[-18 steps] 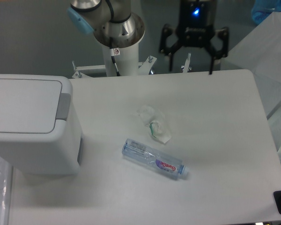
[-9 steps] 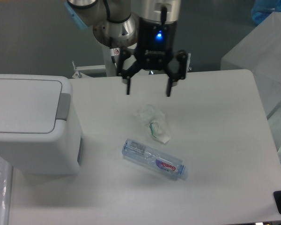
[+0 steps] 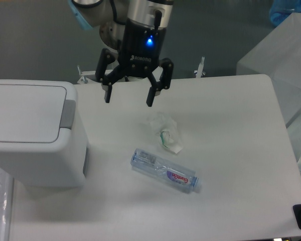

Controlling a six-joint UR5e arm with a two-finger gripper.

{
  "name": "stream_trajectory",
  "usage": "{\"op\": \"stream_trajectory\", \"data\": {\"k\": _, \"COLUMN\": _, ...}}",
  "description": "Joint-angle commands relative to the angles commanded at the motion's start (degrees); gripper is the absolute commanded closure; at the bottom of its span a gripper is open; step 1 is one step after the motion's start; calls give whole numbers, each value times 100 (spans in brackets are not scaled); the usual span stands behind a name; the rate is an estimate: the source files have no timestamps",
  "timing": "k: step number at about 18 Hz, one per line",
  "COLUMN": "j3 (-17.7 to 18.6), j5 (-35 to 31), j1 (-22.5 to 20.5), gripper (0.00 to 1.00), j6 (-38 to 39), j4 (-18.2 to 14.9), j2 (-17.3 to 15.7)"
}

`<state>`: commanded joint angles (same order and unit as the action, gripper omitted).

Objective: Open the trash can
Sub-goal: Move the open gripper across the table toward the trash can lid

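Observation:
The trash can [image 3: 32,133] is a large boxy white bin at the table's left side. Its flat lid [image 3: 25,113] lies shut, with a grey push tab [image 3: 67,113] on its right edge. My gripper [image 3: 129,100] hangs open above the table, to the right of the tab and a little farther back, with nothing between its black fingers [image 3: 150,97]. It does not touch the bin.
A crumpled clear wrapper [image 3: 165,131] lies near the table's middle. A clear plastic bottle [image 3: 164,170] lies on its side in front of it. The arm's white base post [image 3: 115,30] stands behind the table's back edge. White covered objects [image 3: 283,50] stand at right.
My gripper has swung from the back right of the table leftward toward the trash can, staying open. The bin, bottle and wrapper have not moved.

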<state>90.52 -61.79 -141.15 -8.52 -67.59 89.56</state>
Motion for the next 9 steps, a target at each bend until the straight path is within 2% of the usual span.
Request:
{"op": "stream_trajectory", "data": {"k": 3, "j3": 27, "j5": -9, "j1": 105, "gripper": 0, "j6": 26, "j4": 0, "j2": 0}}
{"op": "stream_trajectory", "data": {"k": 9, "j3": 299, "j5": -9, "j1": 263, "gripper": 0, "j6": 0, "j4": 9, "j2": -44}}
